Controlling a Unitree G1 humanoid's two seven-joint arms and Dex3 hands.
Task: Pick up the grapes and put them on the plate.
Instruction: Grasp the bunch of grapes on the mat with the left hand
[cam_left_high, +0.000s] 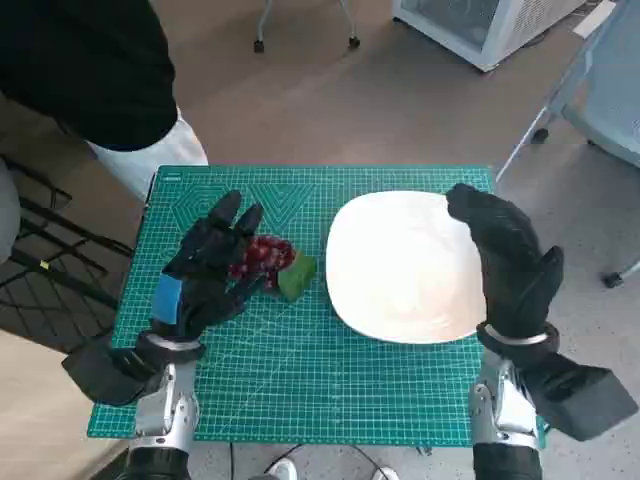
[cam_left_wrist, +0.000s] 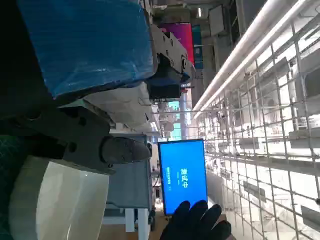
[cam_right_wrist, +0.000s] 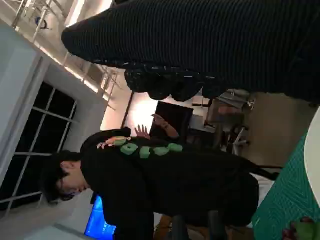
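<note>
Grapes (cam_left_high: 262, 256) lie on green mat (cam_left_high: 300, 370), left of white plate (cam_left_high: 400, 265). Left hand (cam_left_high: 205, 265) beside grapes, fingers spread, grasping nothing. Right hand (cam_left_high: 510, 260) above plate edge, fingers extended, empty.

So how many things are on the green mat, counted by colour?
Red: 1, the grapes
Green: 0, the leafy bit is part of the grapes
White: 1, the plate
Total: 2 things on the mat
</note>
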